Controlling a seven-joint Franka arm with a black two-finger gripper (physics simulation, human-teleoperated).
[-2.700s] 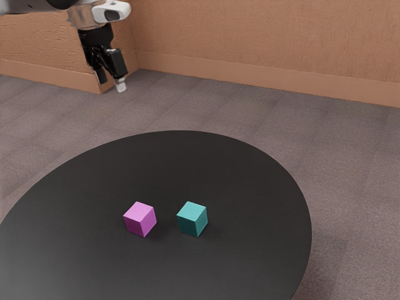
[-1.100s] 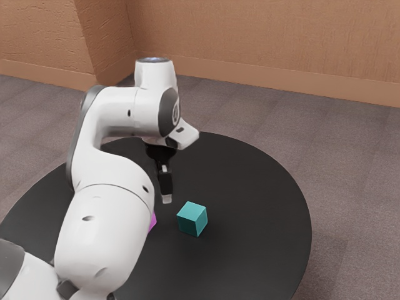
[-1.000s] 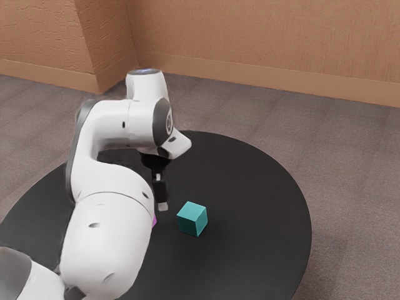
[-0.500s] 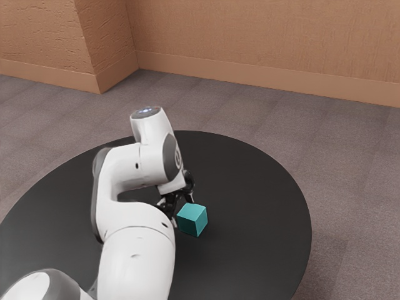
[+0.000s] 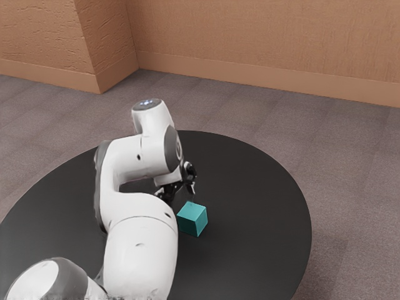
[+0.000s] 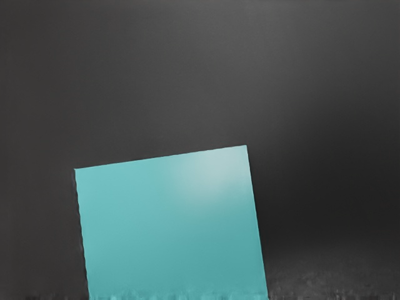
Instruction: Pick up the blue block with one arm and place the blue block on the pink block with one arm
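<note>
On the round black table [image 5: 262,200], the small teal-blue cube [image 5: 192,219] rests flat, just beneath the black hand [image 5: 177,192] (open or clenched, I cannot tell).

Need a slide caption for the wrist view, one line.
Wrist camera looks down on the blue block resting on the black table.

White arm [image 5: 134,181] bent low over the round black worktop [image 5: 262,187], black pincer [image 5: 180,190] close above the blue block [image 5: 192,219], block resting on the worktop, grey-brown carpet [image 5: 350,162], tan walls [image 5: 262,31] behind
</note>
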